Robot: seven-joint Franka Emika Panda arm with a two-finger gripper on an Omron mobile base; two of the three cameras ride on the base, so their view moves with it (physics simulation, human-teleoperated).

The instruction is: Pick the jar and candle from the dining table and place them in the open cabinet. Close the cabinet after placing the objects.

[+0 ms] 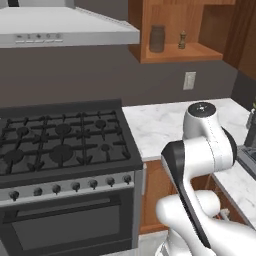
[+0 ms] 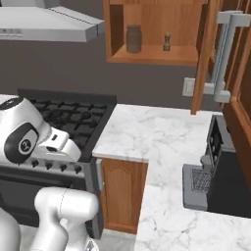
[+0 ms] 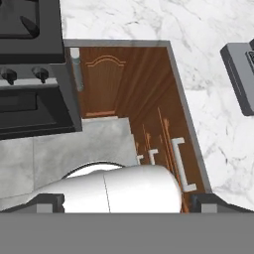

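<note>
The grey translucent jar (image 1: 157, 38) (image 2: 133, 38) stands on the shelf of the open wooden wall cabinet (image 1: 180, 52) (image 2: 157, 56). A small dark pepper-mill figure (image 2: 167, 41) stands to its right. The cabinet door (image 2: 202, 59) is swung open, its long silver handle (image 2: 223, 54) facing out. The candle and the dining table are out of view. My gripper (image 3: 128, 202) points down at the floor and lower drawers. Its dark fingertips (image 3: 49, 201) are spread wide and open, with nothing held between them.
A black gas stove (image 1: 60, 140) sits under a grey range hood (image 1: 65, 25). A white marble counter (image 2: 162, 142) runs to its right and holds a dark appliance (image 2: 215, 171). Brown lower cabinets (image 3: 104, 79) with silver handles are below.
</note>
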